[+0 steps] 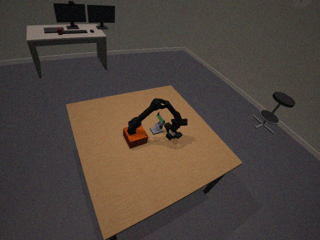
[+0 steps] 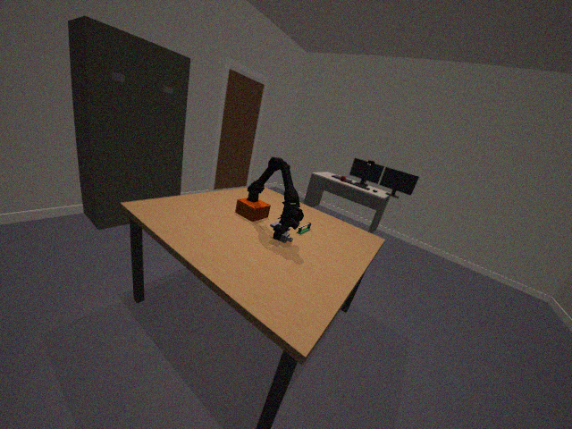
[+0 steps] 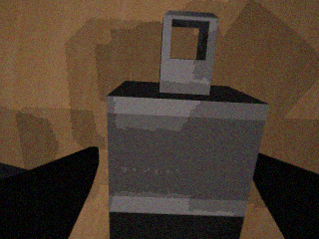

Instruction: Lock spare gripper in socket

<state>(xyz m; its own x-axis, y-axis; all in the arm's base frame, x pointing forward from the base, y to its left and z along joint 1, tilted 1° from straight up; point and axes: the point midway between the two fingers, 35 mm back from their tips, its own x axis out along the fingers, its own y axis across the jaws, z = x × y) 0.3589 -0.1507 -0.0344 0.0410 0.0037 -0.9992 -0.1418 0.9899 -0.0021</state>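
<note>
My gripper (image 1: 173, 134) (image 2: 281, 235) (image 3: 174, 157) is open and sits low over the table, right of the mount in the top view. In the wrist view the spare gripper (image 3: 184, 154), a grey block with dark bands, stands between my spread dark fingers, which do not press on it. Its hollow square spigot (image 3: 186, 84) points away from the camera, over bare table. The mount (image 1: 156, 129) is a small grey base with a green part (image 1: 161, 118) (image 2: 304, 230) tilted up on it. I cannot make out the lock pin or the socket. The mount is out of the wrist view.
The arm's orange base (image 1: 135, 136) (image 2: 252, 208) sits on the wooden table (image 1: 144, 180) (image 2: 222, 258), left of the mount. A desk with monitors (image 1: 67, 34) (image 2: 350, 189) and a stool (image 1: 276, 108) stand on the floor, far from the table.
</note>
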